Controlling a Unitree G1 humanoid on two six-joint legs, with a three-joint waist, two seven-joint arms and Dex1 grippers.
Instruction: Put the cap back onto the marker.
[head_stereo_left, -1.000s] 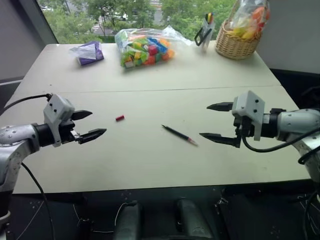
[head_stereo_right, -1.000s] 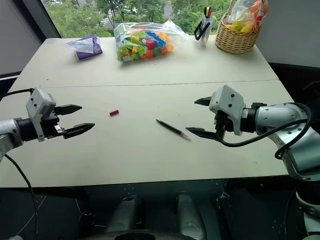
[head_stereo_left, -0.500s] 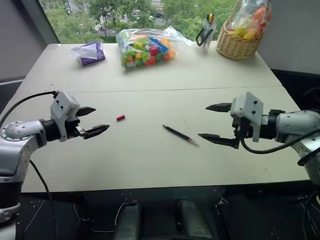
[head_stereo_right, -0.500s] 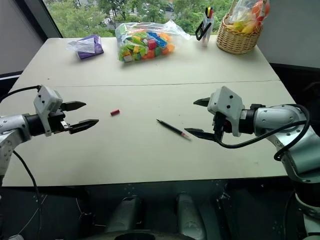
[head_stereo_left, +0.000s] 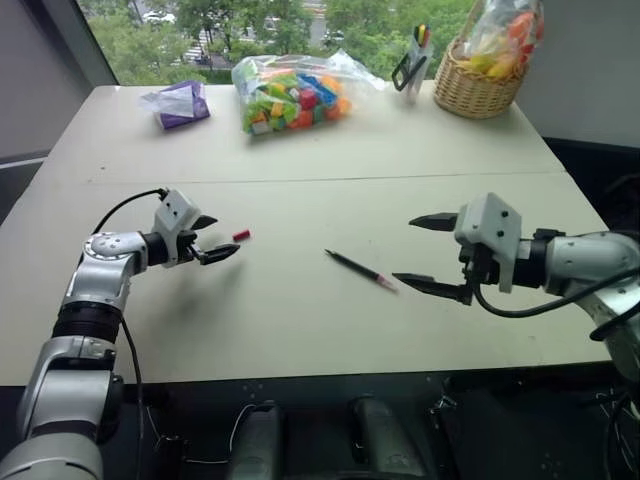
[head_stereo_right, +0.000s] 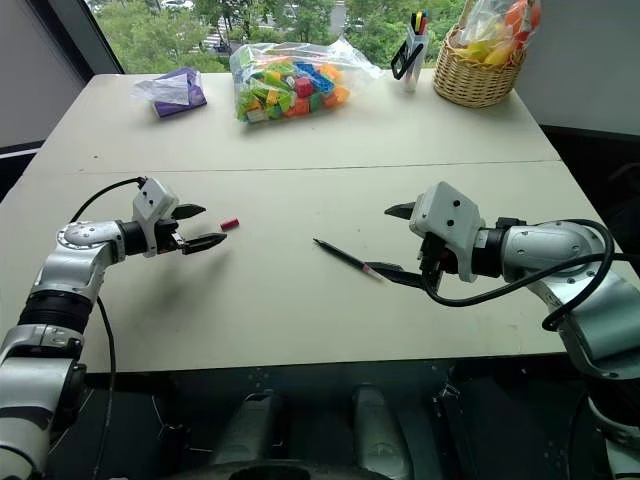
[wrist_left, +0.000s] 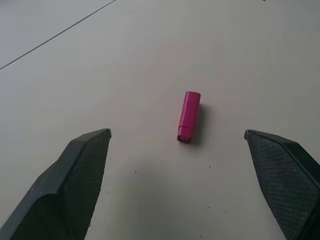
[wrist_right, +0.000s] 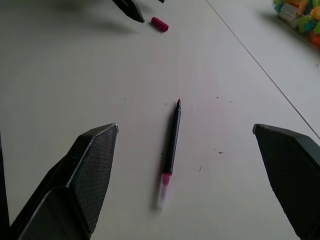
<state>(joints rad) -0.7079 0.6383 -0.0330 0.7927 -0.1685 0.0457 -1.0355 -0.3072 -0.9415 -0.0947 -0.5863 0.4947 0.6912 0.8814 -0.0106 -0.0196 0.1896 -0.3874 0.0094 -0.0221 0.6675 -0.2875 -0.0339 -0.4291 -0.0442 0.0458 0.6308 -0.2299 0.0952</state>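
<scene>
Cap (wrist_left: 188, 116) just beyond left pincer (head_stereo_left: 213, 237).

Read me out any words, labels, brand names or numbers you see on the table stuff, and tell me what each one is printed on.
None can be read.
The marker and the cap show no print on the sides in view.
The bag of building bricks, the purple packet, the pen holder and the basket show no lettering that can be made out; any print is too small to tell.
</scene>
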